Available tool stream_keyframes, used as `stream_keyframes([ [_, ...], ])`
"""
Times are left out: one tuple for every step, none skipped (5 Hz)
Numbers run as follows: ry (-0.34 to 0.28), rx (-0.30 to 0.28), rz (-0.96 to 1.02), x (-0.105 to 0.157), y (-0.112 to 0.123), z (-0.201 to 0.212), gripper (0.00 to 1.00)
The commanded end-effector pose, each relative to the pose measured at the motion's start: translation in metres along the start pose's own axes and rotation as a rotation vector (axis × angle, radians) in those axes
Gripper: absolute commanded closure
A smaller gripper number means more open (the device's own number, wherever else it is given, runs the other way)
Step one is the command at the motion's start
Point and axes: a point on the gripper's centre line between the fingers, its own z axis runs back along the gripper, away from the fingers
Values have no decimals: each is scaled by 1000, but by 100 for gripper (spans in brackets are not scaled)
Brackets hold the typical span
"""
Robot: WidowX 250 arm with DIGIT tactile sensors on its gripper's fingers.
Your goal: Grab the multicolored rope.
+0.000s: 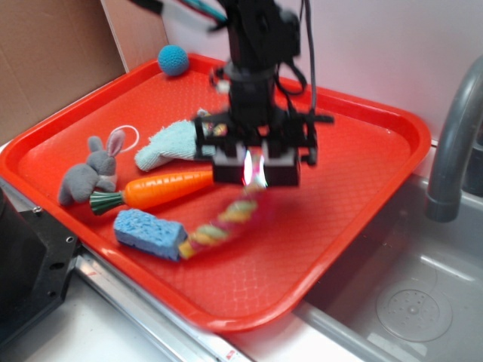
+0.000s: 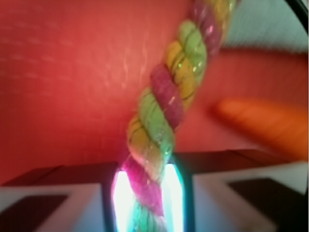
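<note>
While one end of the multicolored rope is pinched between the pincer fingers, its blurred length slopes down to the red tray, its lower end just beside the blue sponge. Up close in the wrist view, the twisted pink, yellow and green strands run from between two glowing pale fingers, which press against the rope on both sides. An orange toy carrot lies just beyond the sponge, its tip close to the pincer. Farther off sit a light blue mitt-shaped cloth, a grey plush rabbit and a blue ball in the far corner. Beside the tray are a grey sink basin and faucet.
</note>
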Motion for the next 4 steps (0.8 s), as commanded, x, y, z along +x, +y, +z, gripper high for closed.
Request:
stream_keyframes([
  [-120,-45,-275,23,41,108,100],
  [-178,-37,-305,18,70,138,100],
  [-182,-24,-303,15,98,152,100],
  [-213,-45,-366,7,116,158,100],
])
